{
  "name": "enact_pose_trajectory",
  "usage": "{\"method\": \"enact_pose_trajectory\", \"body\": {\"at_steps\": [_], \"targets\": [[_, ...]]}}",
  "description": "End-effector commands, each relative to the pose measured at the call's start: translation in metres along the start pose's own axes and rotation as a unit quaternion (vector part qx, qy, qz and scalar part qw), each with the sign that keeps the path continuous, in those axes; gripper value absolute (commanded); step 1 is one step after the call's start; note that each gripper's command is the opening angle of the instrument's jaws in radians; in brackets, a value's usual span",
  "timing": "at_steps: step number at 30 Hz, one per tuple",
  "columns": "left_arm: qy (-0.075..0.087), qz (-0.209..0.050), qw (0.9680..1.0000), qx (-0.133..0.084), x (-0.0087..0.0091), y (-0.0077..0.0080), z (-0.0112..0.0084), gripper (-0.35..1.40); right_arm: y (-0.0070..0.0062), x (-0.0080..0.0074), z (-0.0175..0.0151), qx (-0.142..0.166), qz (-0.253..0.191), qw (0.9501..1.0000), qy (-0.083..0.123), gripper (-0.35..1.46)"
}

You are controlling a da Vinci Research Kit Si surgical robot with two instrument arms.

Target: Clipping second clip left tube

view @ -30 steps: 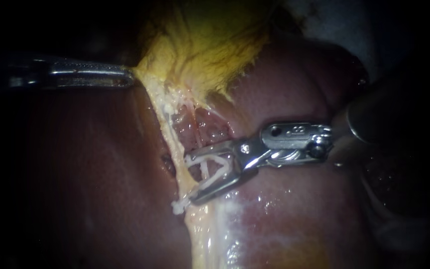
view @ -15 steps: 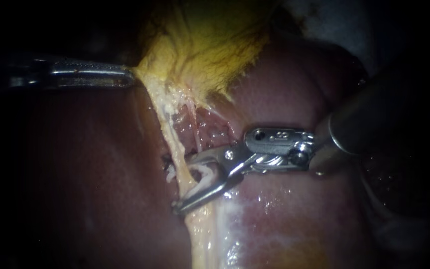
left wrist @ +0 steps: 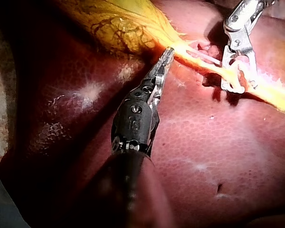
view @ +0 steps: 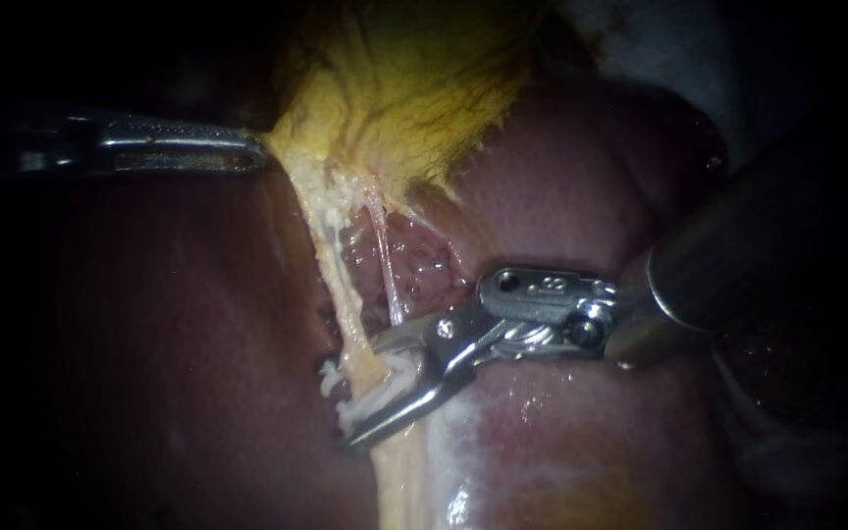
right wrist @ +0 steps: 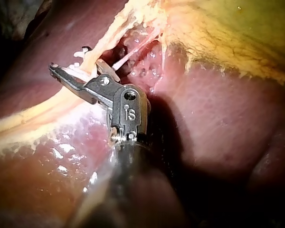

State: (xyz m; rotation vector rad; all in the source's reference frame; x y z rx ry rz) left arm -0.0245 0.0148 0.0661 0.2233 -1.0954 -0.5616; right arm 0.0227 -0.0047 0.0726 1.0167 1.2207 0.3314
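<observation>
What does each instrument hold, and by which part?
Left instrument: the gallbladder, by its narrow end. Right instrument: a white clip between its jaws, astride the tube.

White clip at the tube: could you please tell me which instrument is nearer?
Right. The right instrument holds the white clip around the tube; the left instrument grips the gallbladder well away from it.

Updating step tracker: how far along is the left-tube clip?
Done: left instrument, jaws shut on the gallbladder edge, left tube stretched. In hand: right instrument, jaws holding a white clip astride that tube; it looks not fully closed. Left: squeeze shut, release, back out.
</observation>
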Motion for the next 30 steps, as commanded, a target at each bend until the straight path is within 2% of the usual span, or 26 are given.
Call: {"method": "enact_pose_trajectory", "body": {"at_steps": [1,5,9,12,13,16,30], "targets": [[0.0,0.0,1.0,0.0,0.0,0.0,0.0,-0.35,0.0,0.0,-0.0001,0.001,0.002,1.0,-0.001,0.27],[0.0,0.0,1.0,0.0,0.0,0.0,0.0,-0.35,-0.0001,0.0001,-0.0002,-0.001,0.009,1.0,0.0,0.06],[0.0,0.0,1.0,0.0,0.0,0.0,0.0,-0.35,-0.0002,0.0003,-0.0003,-0.005,0.021,0.9998,0.001,-0.06],[0.0,0.0,1.0,0.0,-0.0001,0.0,0.0,-0.35,-0.0001,0.0003,-0.0002,-0.013,0.051,0.9986,0.003,-0.35],[0.0,0.0,1.0,0.0,-0.0001,0.0,0.0001,-0.35,-0.0002,0.0002,-0.0003,-0.015,0.065,0.9978,0.003,-0.35],[0.0,0.0,1.0,0.0,-0.0001,0.0,0.0001,-0.35,-0.0001,0.0002,-0.0002,-0.015,0.068,0.9976,0.003,-0.35],[0.0,0.0,1.0,-0.001,-0.0002,0.0001,0.0002,-0.35,0.0,0.0,-0.0003,-0.015,0.068,0.9976,0.003,-0.35]]}}
